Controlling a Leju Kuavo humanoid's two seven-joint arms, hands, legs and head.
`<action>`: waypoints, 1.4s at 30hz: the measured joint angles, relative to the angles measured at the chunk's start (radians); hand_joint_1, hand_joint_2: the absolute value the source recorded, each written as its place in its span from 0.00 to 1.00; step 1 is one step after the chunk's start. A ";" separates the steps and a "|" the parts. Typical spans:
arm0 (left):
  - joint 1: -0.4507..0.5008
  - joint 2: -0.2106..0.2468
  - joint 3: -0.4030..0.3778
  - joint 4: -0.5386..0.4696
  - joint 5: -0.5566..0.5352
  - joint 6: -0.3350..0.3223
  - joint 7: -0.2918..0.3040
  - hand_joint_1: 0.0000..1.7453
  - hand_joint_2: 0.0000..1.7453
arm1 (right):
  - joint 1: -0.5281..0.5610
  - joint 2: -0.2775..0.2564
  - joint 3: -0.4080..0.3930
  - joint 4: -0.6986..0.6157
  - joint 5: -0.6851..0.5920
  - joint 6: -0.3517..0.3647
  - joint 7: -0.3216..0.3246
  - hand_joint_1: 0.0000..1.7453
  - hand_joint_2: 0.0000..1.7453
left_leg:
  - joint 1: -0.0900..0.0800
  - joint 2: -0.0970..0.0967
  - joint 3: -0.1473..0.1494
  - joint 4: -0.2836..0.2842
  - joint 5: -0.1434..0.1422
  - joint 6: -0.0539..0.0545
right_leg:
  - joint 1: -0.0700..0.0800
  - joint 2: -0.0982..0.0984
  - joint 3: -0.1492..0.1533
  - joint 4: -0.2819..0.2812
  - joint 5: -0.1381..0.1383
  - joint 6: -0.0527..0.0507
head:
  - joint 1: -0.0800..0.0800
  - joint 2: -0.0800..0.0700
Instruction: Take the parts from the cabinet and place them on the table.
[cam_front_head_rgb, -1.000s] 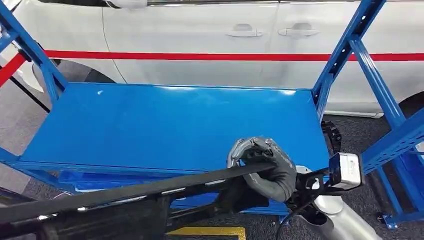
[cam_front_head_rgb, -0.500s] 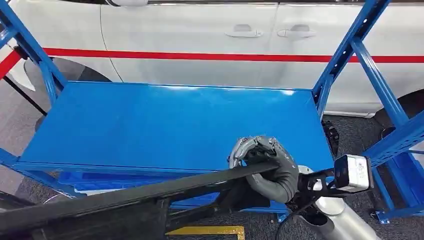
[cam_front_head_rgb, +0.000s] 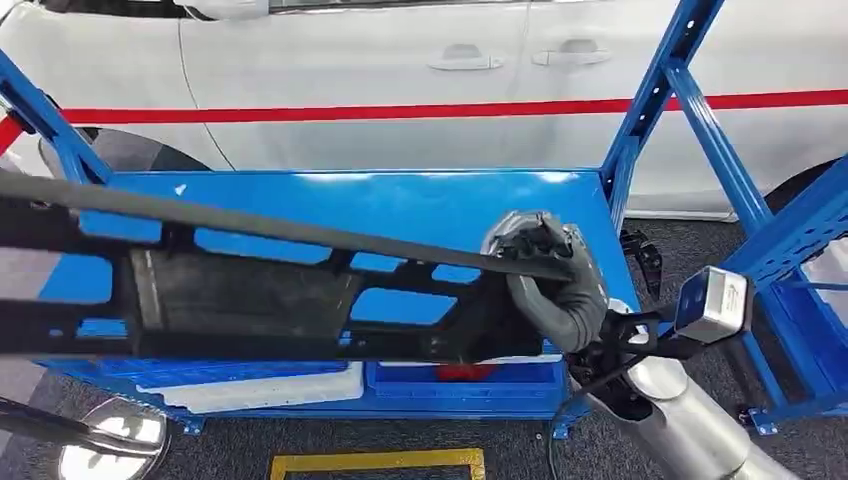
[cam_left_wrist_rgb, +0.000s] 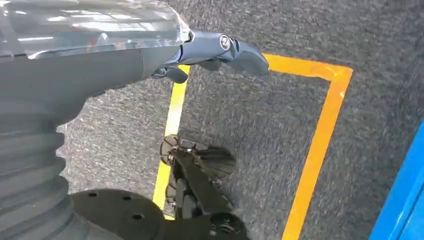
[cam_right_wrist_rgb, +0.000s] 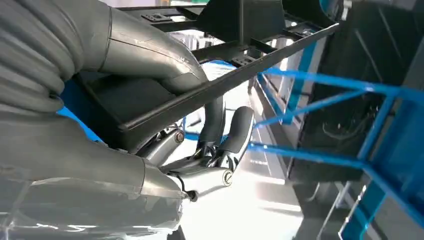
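The setting is a vehicle workshop or assembly floor. Blue steel shelving (cam_front_head_rgb: 400, 205) with perforated uprights stands directly beside a white car body (cam_front_head_rgb: 400, 70) marked with a red stripe. The floor is dark grey carpet-like matting (cam_left_wrist_rgb: 260, 125) with yellow boundary lines (cam_left_wrist_rgb: 320, 145) marking a work position.

Part (cam_front_head_rgb: 250, 290) above shelf (cam_front_head_rgb: 400, 200), car (cam_front_head_rgb: 400, 80) behind
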 joint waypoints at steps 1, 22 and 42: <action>-0.001 0.000 0.000 0.000 0.000 0.000 -0.002 0.00 1.00 | -0.011 0.000 0.003 0.007 -0.003 -0.011 -0.006 0.98 1.00 | 0.000 -0.003 0.050 -0.094 0.044 0.005 | 0.000 0.002 0.000 0.001 0.001 0.001 | 0.000 0.000; 0.012 -0.002 0.009 0.000 -0.008 0.014 0.011 0.00 1.00 | -0.080 0.005 0.032 0.139 -0.033 -0.020 -0.089 0.98 1.00 | -0.007 0.005 -0.024 -0.183 0.183 0.018 | 0.010 0.000 0.077 -0.009 -0.061 0.015 | 0.000 0.000; 0.006 0.007 0.009 -0.002 -0.021 0.018 0.013 0.00 1.00 | -0.108 0.010 0.052 0.135 -0.036 0.005 -0.049 0.98 1.00 | -0.004 0.005 0.087 -0.229 0.106 0.062 | -0.001 0.004 -0.128 0.220 -0.134 0.046 | 0.000 0.000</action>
